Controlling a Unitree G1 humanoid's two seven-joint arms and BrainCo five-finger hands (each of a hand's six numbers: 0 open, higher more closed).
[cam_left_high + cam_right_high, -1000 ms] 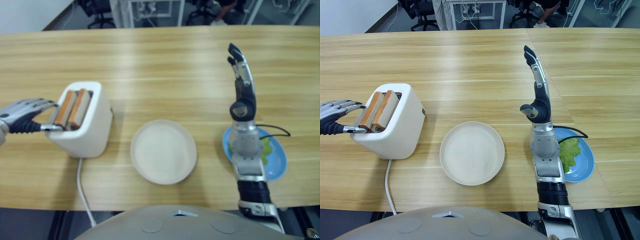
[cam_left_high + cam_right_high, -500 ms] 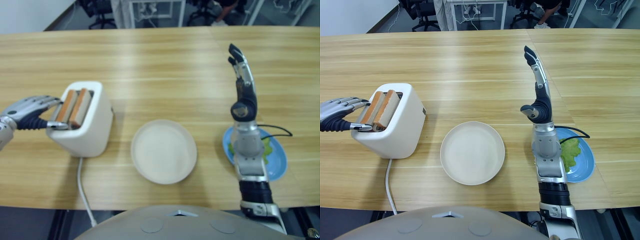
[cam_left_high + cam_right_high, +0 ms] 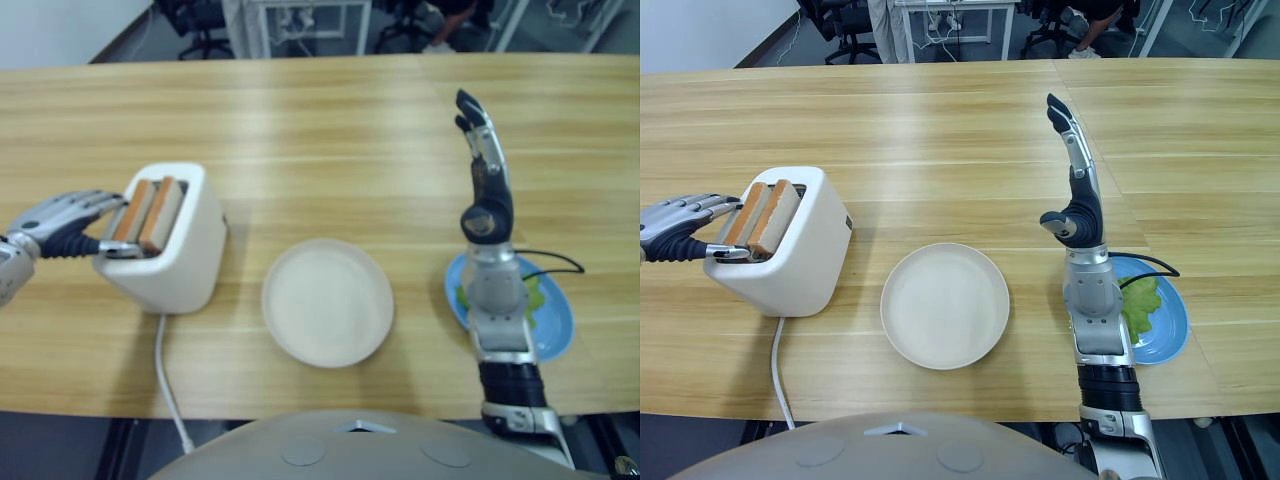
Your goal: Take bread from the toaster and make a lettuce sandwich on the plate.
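A white toaster (image 3: 790,262) stands at the table's left with two bread slices (image 3: 762,216) sticking up from its slots. My left hand (image 3: 682,226) is at the toaster's left side, fingers stretched to the outer slice and thumb by the slot's near end. I see no firm grasp on the bread. An empty beige plate (image 3: 945,305) lies in the middle. My right hand (image 3: 1073,165) stands upright to the right of it, fingers straight and holding nothing. A lettuce leaf (image 3: 1140,301) rests on a blue plate (image 3: 1170,335), partly behind my right forearm.
The toaster's white cord (image 3: 776,372) runs off the near table edge. A black cable (image 3: 1145,262) loops out from my right wrist above the blue plate. Bare wooden table (image 3: 940,130) stretches behind everything, with office chairs beyond its far edge.
My left hand has moved a little along the toaster's left side, closer to the outer slice. The bread, the plates and my right arm have stayed put.
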